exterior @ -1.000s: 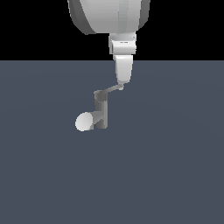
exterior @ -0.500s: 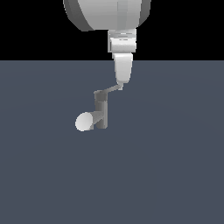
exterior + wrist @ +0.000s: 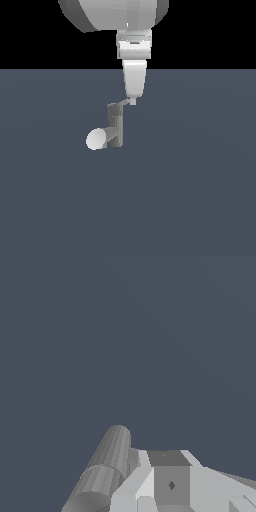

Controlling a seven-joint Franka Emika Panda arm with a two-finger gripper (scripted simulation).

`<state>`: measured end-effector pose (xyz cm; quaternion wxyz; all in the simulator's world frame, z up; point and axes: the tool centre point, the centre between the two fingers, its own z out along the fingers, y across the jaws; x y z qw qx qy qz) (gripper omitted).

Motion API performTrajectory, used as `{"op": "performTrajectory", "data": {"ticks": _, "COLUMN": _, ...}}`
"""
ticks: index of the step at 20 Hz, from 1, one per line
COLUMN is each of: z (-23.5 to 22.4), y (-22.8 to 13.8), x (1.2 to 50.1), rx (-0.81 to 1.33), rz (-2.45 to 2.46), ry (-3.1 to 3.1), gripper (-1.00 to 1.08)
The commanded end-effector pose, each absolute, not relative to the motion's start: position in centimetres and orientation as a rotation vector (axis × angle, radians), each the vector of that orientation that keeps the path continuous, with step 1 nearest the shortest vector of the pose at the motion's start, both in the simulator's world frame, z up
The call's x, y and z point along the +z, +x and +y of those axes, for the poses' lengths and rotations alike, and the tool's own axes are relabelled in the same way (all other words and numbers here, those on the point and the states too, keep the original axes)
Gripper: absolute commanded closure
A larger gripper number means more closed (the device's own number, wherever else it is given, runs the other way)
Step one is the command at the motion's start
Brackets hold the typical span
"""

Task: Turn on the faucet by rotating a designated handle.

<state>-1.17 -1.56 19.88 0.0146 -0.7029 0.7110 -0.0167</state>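
- The gripper (image 3: 132, 101) hangs straight down from the white arm, its narrow tip meeting the outer end of the handle (image 3: 124, 103). From the exterior view the tip appears to touch the lever's end; whether it presses on the side or sits on top cannot be told.
- Whether the fingers are spread or pressed together cannot be told: the exterior view shows them as one tapered white block, and the wrist view shows only pale finger faces (image 3: 171, 483) at close range with no clear gap.
- The faucet (image 3: 115, 127) stands just below the gripper and toward the exterior view's left of it. Its upright cylindrical body rises to a short cap, and the thin lever runs from that cap out toward the gripper tip.
- The thick spout (image 3: 98, 138) points away from the gripper, lower down, with its pale round end facing the exterior camera. In the wrist view a ribbed grey cylinder (image 3: 105, 466), probably this spout or the body, lies right beside the fingers.
- Contact at the lever's far end looks deliberate: pushing there, farthest from the pivot cap, gives the most turning effect for the least force.
- Judging by this pose, the step in hand is the sideways push that swings the lever around the cap.
- The risk is the tip sliding off the slim bar's end during the sweep.
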Motion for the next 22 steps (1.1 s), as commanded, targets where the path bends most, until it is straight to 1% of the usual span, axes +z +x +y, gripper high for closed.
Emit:
{"op": "performTrajectory", "data": {"ticks": 1, "z": -0.3, "y": -3.0, "x": 18.5, "rx": -0.008, "rz": 2.219, "ry": -2.216, "gripper": 1.08}}
{"op": "performTrajectory", "data": {"ticks": 5, "z": 0.5, "y": -4.5, "x": 18.2, "rx": 0.000, "rz": 2.226, "ry": -2.217, "gripper": 1.08}}
{"op": "performTrajectory", "data": {"ticks": 6, "z": 0.5, "y": -4.5, "x": 18.2, "rx": 0.000, "rz": 2.226, "ry": -2.217, "gripper": 1.08}}
{"op": "performTrajectory", "data": {"ticks": 7, "z": -0.5, "y": -3.1, "x": 19.7, "rx": -0.044, "rz": 2.222, "ry": -2.184, "gripper": 1.08}}
{"op": "performTrajectory", "data": {"ticks": 20, "z": 7.6, "y": -4.9, "x": 18.2, "rx": 0.000, "rz": 2.226, "ry": -2.217, "gripper": 1.08}}
{"op": "performTrajectory", "data": {"ticks": 21, "z": 7.6, "y": -4.9, "x": 18.2, "rx": 0.000, "rz": 2.226, "ry": -2.217, "gripper": 1.08}}
{"op": "performTrajectory", "data": {"ticks": 22, "z": 4.4, "y": -3.7, "x": 19.7, "rx": -0.042, "rz": 2.264, "ry": -2.144, "gripper": 1.08}}
